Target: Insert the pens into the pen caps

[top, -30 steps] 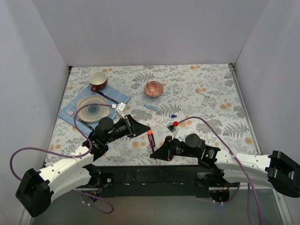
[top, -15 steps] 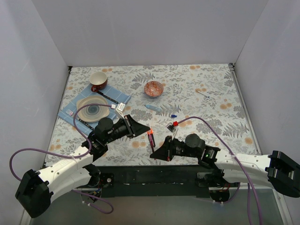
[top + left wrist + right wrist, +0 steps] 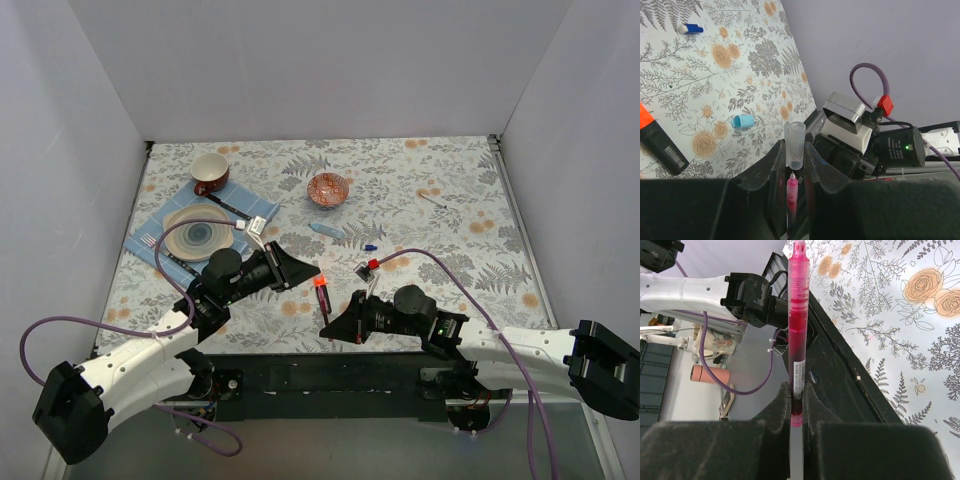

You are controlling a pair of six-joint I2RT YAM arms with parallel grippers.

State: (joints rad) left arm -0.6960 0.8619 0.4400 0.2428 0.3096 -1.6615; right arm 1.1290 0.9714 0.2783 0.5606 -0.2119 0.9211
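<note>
Both pieces look light and slick: my left tool [image 3: 794,156] pinches the cap [image 3: 794,142], my right tool [image 3: 796,396] clamps the stiff thin pen [image 3: 798,325] low on its barrel, tip just short of the cap.

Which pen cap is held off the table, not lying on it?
The pale translucent cap, pinched in the left gripper; the light blue cap and the dark blue cap lie on the table.

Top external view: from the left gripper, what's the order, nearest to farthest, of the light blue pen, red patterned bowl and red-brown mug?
1. Light blue pen, just beyond the left gripper.
2. Red patterned bowl, mid-table.
3. Red-brown mug, far left corner.
</note>
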